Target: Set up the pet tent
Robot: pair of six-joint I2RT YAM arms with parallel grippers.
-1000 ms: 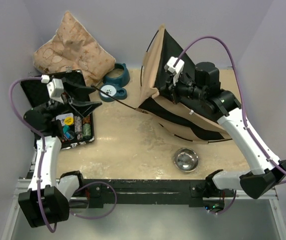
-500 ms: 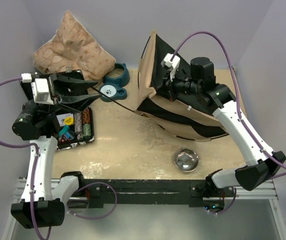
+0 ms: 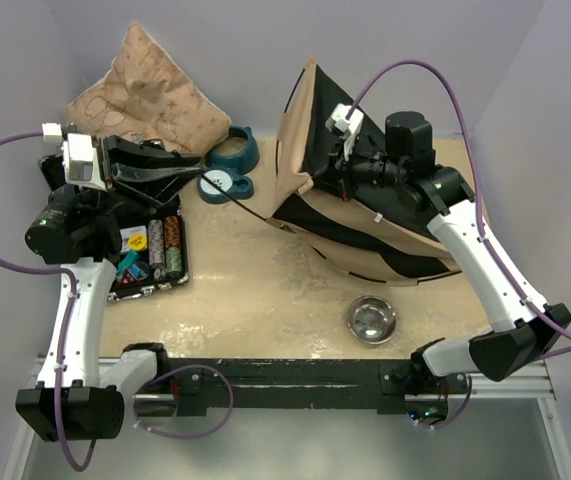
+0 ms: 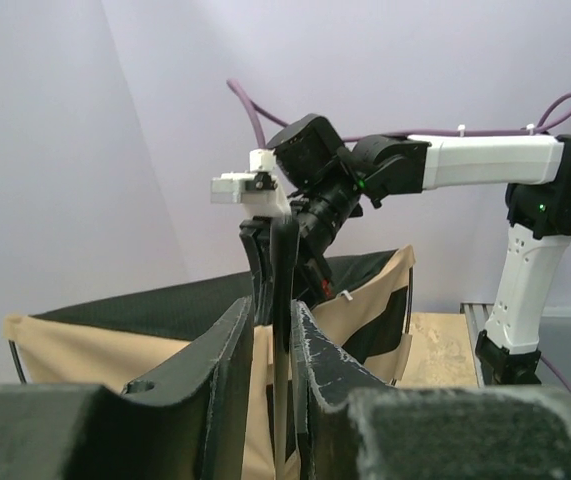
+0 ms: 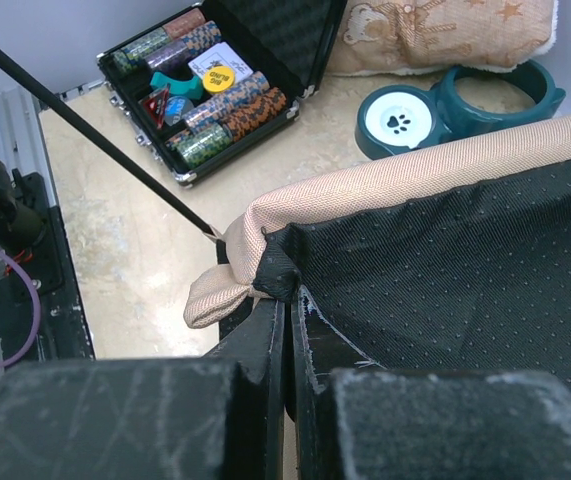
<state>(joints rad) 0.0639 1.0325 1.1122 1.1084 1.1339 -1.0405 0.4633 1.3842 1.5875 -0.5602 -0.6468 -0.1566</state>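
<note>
Pet tent (image 3: 298,140): slumped on its side over the far-right part of the counter (image 3: 255,290), with one tan panel raised toward the far edge and the black lining facing up.
Right gripper (image 3: 323,186): fingers pressed together on the tent's left corner. The wrist view shows them (image 5: 287,300) pinching the black lining just under the tan hem.
Left gripper (image 3: 195,173): raised over the far-left part of the counter, its fingers (image 4: 235,345) closed almost fully on a thin dark pole (image 4: 283,280).
Pole's run: slants from the left gripper across the counter (image 3: 240,203) to the tent corner, meeting the hem (image 5: 85,130) just beside the right fingers.
Hidden: the right arm covers the tent's middle, and the pole's end inside the hem cannot be made out. The left arm covers much of the lid of the open chip case (image 3: 150,250).
Cut off: the left wrist view shows only the tent's upper rim.
Edges: the tent's lower hem lies near the right edge. The star-patterned pillow (image 3: 145,95) sits in the far-left corner against the wall. The teal pet bowl (image 3: 233,160) is just beside the pillow, under the pole's line.
Open room: bare counter shows between the chip case and the tent, down to the near edge. The steel bowl (image 3: 371,318) sits near that edge, apart from the tent.
</note>
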